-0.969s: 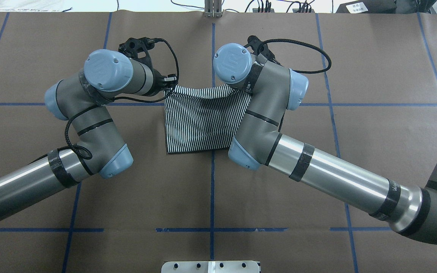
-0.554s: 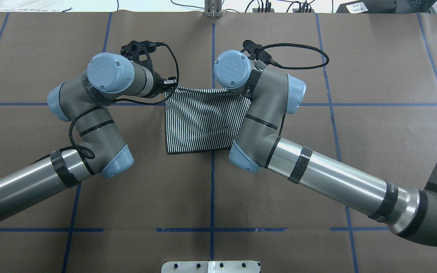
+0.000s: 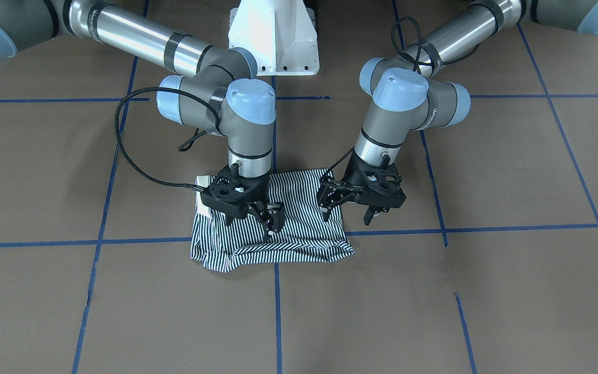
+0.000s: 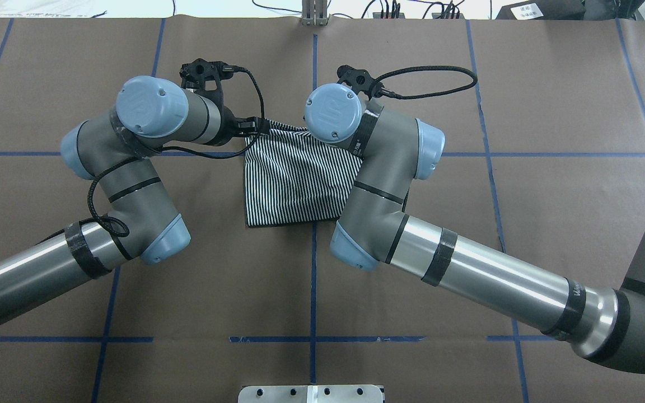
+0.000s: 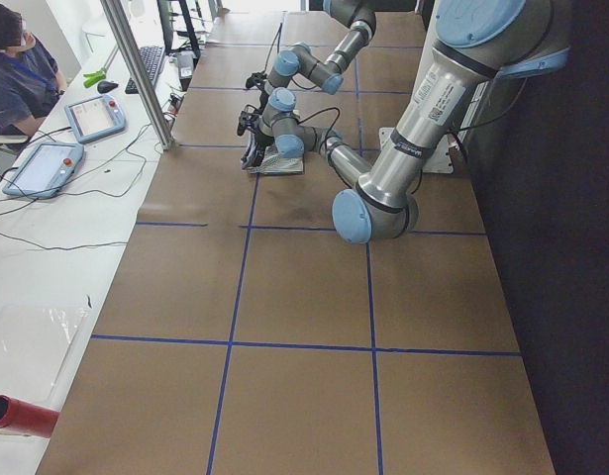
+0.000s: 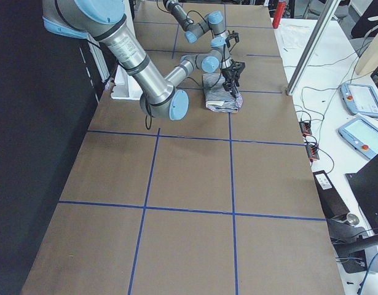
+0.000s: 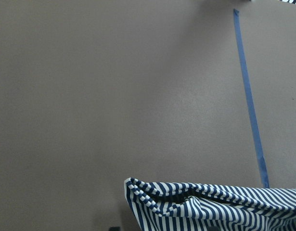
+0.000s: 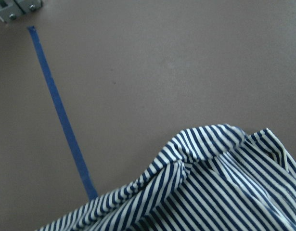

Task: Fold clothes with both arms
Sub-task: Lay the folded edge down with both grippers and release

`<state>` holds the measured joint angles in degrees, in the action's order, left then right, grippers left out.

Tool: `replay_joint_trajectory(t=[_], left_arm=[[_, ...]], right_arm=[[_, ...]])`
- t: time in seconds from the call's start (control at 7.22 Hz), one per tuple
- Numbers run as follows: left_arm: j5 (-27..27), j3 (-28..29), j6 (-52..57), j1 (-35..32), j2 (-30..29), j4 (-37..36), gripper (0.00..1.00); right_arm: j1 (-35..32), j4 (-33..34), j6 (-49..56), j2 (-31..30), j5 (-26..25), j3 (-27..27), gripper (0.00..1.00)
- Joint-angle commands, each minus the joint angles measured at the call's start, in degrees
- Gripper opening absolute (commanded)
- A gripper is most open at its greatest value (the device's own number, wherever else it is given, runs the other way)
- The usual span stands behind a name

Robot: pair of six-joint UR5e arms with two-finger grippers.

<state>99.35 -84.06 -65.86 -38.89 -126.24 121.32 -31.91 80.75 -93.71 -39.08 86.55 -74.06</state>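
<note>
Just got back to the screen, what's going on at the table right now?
A striped shirt lies folded into a small rectangle near the middle of the table. The left tool hangs low over one side edge of it. The right tool is low over the other half. In the front view the fingers of both tools look spread, so neither seems to be gripping the cloth.
</note>
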Motion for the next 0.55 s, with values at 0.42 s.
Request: replay_joint_trajectory(t=[0.42], left_arm=[[0.2, -0.1, -0.1, 0.0, 0.2, 0.7, 1.00]], right_arm=[[-1.6, 0.2, 19.2, -0.4, -0.2, 8.1, 1.00]])
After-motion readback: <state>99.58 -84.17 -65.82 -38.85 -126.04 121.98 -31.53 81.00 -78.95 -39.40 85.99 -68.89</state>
